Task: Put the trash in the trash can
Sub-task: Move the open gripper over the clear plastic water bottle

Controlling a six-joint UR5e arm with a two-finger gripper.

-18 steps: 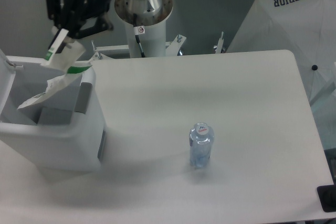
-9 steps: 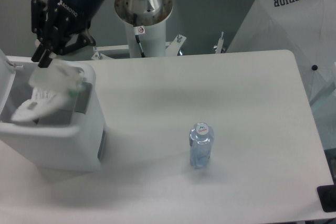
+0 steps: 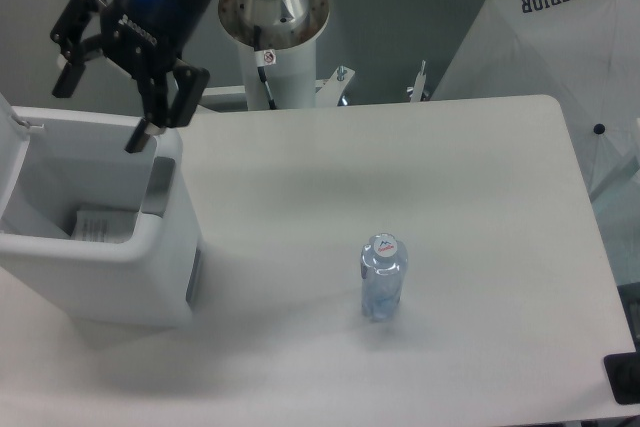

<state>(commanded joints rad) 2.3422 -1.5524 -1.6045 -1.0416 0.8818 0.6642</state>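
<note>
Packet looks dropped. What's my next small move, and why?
Probably swing the gripper right and forward toward the water bottle. The gripper is open and empty above the trash can, the packet lies inside, and the bottle stands upright on the table.

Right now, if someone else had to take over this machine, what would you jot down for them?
Gripper: open, empty, hanging above the trash can.
White packet: lying inside the trash can, done.
Water bottle: standing upright on the table, apart from the can, untouched.
Left to do: grasp the bottle, carry it to the can and drop it in.
</note>
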